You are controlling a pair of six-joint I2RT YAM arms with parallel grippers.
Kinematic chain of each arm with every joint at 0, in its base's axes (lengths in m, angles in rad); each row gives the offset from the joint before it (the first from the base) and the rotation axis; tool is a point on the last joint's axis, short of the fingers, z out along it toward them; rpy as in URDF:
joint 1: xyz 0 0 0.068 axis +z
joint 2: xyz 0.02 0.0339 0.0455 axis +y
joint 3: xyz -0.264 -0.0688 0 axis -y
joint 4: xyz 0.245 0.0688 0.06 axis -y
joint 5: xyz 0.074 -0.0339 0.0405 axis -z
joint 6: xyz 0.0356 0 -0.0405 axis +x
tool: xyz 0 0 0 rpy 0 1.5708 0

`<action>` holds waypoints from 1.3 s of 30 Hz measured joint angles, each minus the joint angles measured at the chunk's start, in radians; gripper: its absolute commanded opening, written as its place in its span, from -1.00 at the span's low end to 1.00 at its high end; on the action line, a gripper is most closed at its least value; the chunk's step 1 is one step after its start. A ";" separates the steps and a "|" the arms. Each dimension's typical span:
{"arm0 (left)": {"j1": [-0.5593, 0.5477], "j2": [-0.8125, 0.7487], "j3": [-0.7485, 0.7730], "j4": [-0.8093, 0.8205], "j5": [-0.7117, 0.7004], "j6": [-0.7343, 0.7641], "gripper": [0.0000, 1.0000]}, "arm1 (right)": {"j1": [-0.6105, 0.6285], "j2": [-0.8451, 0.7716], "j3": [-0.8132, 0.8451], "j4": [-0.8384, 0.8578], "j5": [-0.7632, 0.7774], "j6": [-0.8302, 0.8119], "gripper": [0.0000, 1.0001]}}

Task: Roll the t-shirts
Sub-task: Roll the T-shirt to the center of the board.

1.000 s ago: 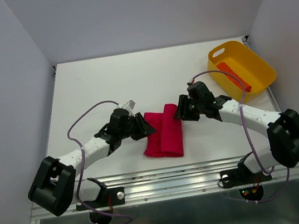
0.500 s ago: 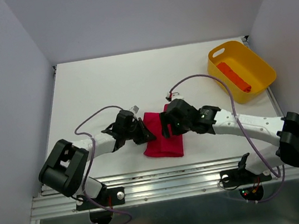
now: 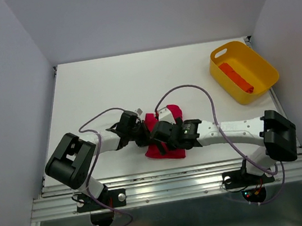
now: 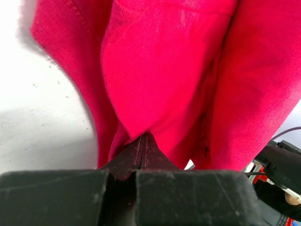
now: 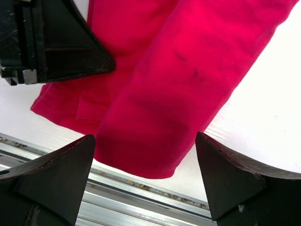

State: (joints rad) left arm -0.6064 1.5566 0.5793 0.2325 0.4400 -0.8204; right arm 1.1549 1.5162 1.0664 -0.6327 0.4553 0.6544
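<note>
The crimson t-shirt [image 3: 172,111] lies folded in a strip by the middle of the table's [image 3: 96,87] near edge, seemingly about to be rolled. The left gripper [image 3: 141,132], arm stretched low, pinches its left fold tight. The right gripper [image 5: 145,141] hangs spread wide over the near end; next it needs to descend and grip. The orange-red roll [image 3: 236,77] sits in the yellow tub [image 3: 265,76].

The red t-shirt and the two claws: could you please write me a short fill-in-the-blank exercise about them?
1. The left claw is ____ on a fold of the red t-shirt.
2. The right claw, over the shirt's near end, is ____.
3. The orange-red roll lies inside the ____ tub.

Missing words: shut; open; yellow.
</note>
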 measured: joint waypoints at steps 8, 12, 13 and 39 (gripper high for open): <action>0.000 0.016 0.012 0.004 0.007 0.003 -1.00 | 0.061 0.082 0.052 -0.042 0.069 0.032 0.93; 0.000 0.016 0.012 0.005 0.007 0.004 -1.00 | 0.076 0.130 0.082 -0.070 0.111 0.066 1.00; 0.000 0.016 0.012 0.005 0.007 0.005 -1.00 | 0.083 0.152 0.095 -0.091 0.132 0.084 1.00; 0.000 0.019 0.012 0.014 0.008 0.019 -1.00 | 0.143 0.244 0.058 -0.282 0.312 0.314 0.59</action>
State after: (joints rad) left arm -0.6060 1.5757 0.5915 0.2470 0.4484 -0.8013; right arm 1.2976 1.7603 1.1240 -0.9146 0.7670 0.9684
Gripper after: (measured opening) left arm 0.019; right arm 0.798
